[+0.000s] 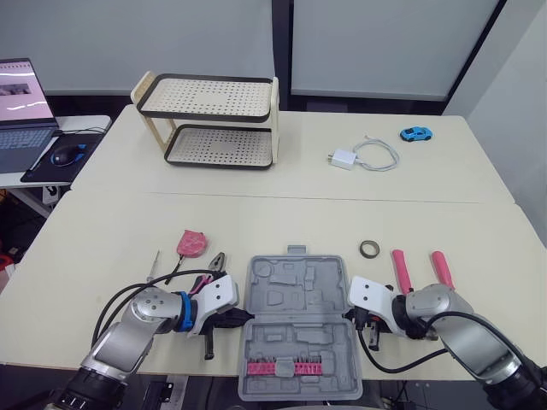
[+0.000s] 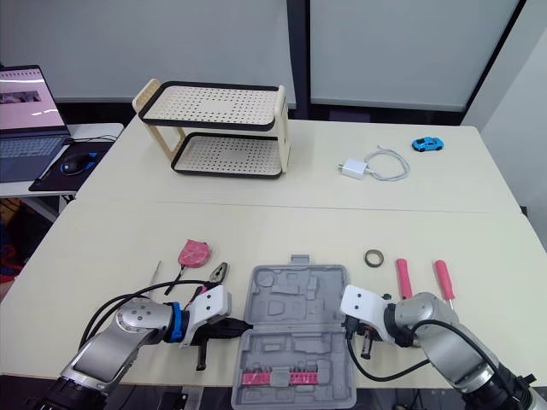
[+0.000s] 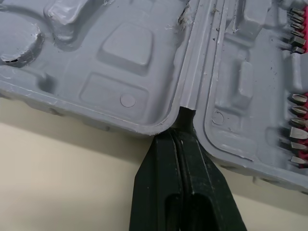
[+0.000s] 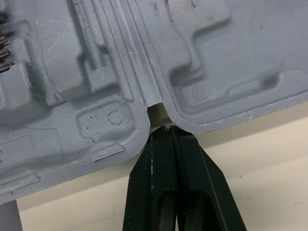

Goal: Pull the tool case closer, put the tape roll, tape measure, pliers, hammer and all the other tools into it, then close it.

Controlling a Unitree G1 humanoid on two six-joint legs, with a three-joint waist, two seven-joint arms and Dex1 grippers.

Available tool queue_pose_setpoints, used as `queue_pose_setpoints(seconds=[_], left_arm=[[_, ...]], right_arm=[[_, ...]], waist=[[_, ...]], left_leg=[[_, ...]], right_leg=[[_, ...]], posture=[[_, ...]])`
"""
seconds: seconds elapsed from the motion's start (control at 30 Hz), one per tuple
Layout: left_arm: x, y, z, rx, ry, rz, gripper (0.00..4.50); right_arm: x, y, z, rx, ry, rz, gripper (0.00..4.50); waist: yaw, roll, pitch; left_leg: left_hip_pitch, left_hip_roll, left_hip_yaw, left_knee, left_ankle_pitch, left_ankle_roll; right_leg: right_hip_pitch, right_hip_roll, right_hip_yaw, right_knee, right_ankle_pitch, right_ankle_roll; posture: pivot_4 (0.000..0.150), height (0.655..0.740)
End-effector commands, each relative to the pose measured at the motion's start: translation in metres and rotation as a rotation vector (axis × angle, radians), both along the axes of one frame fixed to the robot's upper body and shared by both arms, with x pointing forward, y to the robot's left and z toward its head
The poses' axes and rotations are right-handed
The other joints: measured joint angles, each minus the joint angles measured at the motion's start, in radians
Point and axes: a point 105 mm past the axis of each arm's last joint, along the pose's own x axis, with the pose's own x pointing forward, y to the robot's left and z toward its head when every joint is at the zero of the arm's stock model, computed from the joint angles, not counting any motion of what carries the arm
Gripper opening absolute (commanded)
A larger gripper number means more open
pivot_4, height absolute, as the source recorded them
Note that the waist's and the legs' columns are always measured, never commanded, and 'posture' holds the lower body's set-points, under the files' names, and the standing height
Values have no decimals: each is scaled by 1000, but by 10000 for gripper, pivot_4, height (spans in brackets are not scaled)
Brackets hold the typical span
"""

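A grey moulded-plastic tool case [image 1: 299, 329] lies open and flat near the front edge of a cream counter [image 1: 282, 226], its two halves joined by a ribbed hinge and pressed into recessed, tool-shaped pockets. The half nearer the robot holds a row of metal screwdriver bits in a pink strip [image 1: 284, 368]. The plastic is scuffed and speckled, with small round mould marks near the corners.

The left gripper [image 3: 180, 139] meets the case at the hinge notch on its left side, its black fingers pressed together with the tips touching the grey rim. The right gripper [image 4: 168, 134] sits at the matching notch on the right side, fingers likewise together, a sliver of counter showing between the tips and the hinge.

The other tools lie loose on the counter around the case. Beyond the left gripper are a pink tape measure [image 1: 191, 243], a slim screwdriver [image 1: 154, 266] and metal-jawed pliers [image 1: 218, 259]. A small dark tape roll [image 1: 370, 248] lies just past the case's far right corner, beside two pink handles [image 1: 400, 269].

Further back stand a two-tier rack [image 1: 214, 120] of perforated cream trays with black rims, a white charger [image 1: 342, 159] with a coiled cable, and a blue toy car [image 1: 416, 133].
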Motion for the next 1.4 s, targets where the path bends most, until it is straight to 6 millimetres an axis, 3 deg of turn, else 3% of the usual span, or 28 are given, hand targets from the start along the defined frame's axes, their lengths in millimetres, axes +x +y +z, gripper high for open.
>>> queue_pose_setpoints(seconds=[0.03,0.6,1.4], left_arm=[[-3,-3,2,-9,-7,-29,0],[-13,7,1,18,16,-36,0],[-6,15,2,26,-5,7,0]], right_arm=[[-20,7,-8,13,86,54,542],[-22,15,-9,24,94,74,542],[-8,13,-5,16,54,51,542]], waist=[[0,0,0],[0,-2,-4],[-9,-3,-4]], left_leg=[[0,0,0,0,0,0],[1,0,0,0,0,0],[2,1,0,-1,0,0]], right_leg=[[0,0,0,0,0,0],[0,1,0,0,0,0],[0,2,1,0,0,-1]], posture=[[1500,7350],[1500,7350],[1500,7350]])
